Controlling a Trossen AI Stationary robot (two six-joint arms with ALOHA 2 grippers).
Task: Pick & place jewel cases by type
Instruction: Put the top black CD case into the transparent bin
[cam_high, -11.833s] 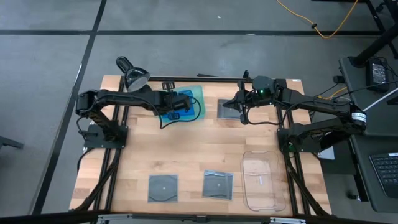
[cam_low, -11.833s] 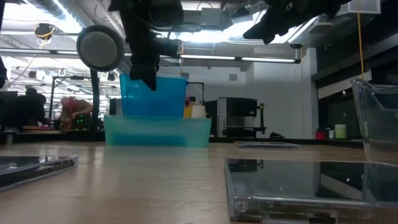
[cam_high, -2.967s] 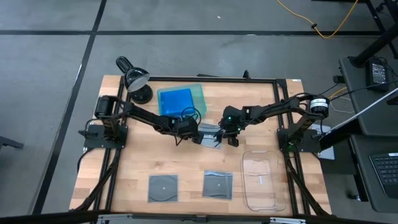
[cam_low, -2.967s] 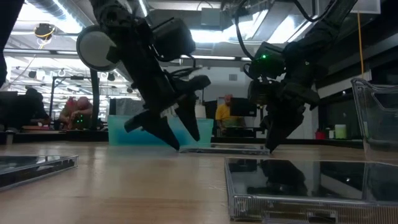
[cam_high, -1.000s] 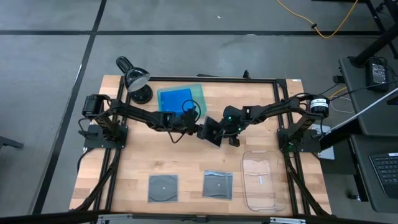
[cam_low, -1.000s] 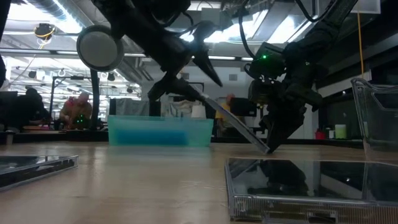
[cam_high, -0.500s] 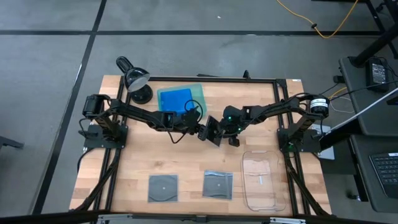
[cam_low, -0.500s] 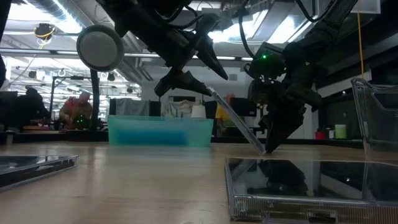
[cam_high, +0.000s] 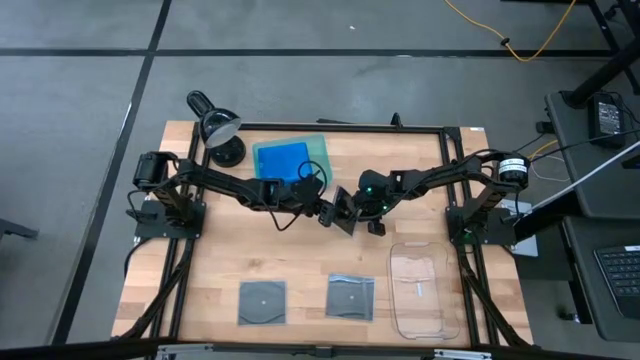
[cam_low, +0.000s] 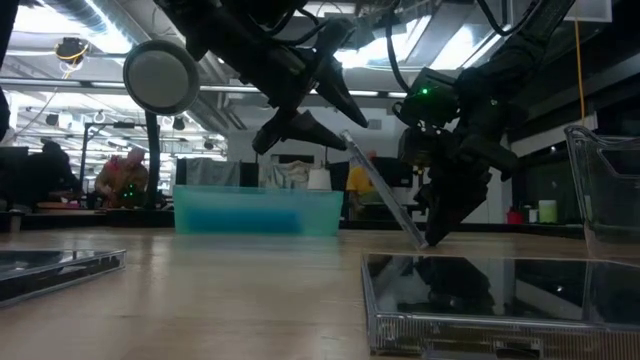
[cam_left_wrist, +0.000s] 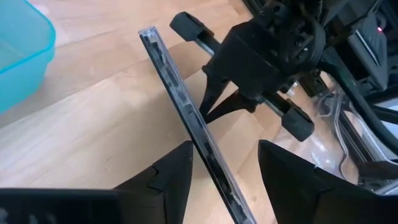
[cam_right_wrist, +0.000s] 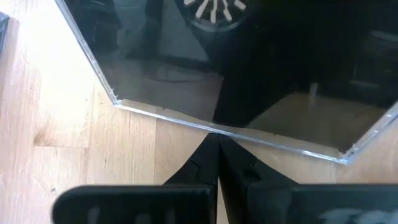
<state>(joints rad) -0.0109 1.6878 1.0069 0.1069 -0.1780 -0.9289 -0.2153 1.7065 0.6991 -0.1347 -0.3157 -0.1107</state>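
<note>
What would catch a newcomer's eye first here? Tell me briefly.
At mid-table, a grey-clear case stands tilted on its lower edge between the two arms. The left gripper has its fingers on either side of the case's raised edge, while the right gripper, fingers shut, presses at the lower edge. Behind, a blue case lies in the green tray.

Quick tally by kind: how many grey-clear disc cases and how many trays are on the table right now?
Grey-clear cases: 3, two lying flat and one tilted up on edge mid-table
Trays: 2, green tray and clear tray
Total: 5
</note>
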